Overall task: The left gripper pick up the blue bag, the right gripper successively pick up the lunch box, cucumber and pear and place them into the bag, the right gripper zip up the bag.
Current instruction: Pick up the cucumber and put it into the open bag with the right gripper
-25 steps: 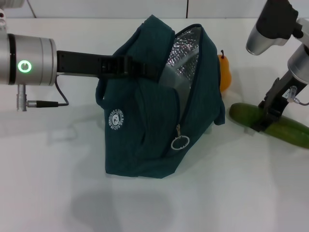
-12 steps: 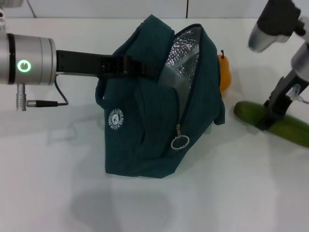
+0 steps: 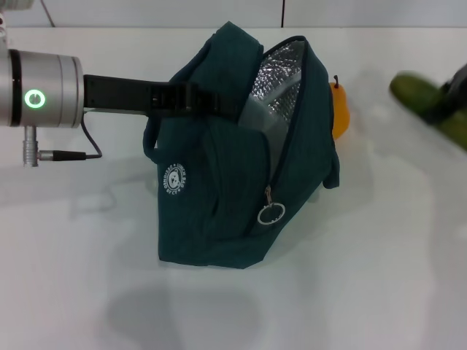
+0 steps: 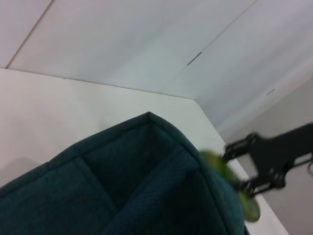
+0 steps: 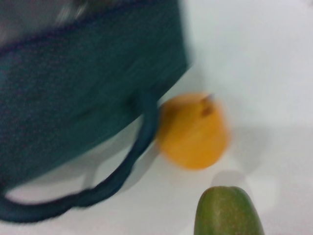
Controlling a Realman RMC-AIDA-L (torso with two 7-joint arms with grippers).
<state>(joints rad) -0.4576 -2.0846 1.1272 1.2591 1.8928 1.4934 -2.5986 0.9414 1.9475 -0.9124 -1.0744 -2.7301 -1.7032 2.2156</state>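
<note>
The blue bag point(image 3: 219, 189) stands on the white table with its zipper open and foil lining showing. My left gripper point(image 3: 191, 99) is shut on the edge of its opening and holds the top up. The pear point(image 3: 341, 109) sits on the table right behind the bag, also seen as pear point(image 5: 193, 129). The cucumber point(image 3: 416, 93) hangs blurred in the air at the far right, with my right gripper point(image 3: 448, 96) holding it. From the left wrist, the right gripper point(image 4: 238, 169) and the cucumber point(image 4: 230, 178) show beyond the bag point(image 4: 122, 186). The lunch box is hidden.
A metal ring zipper pull point(image 3: 271, 214) hangs on the bag's front. The bag's far handle point(image 5: 122, 176) loops on the table beside the pear. The white table point(image 3: 379, 277) stretches bare in front and to the right of the bag.
My right gripper has lifted the cucumber off the table and carried it up and back at the right edge. The left gripper and the bag have stayed put.
</note>
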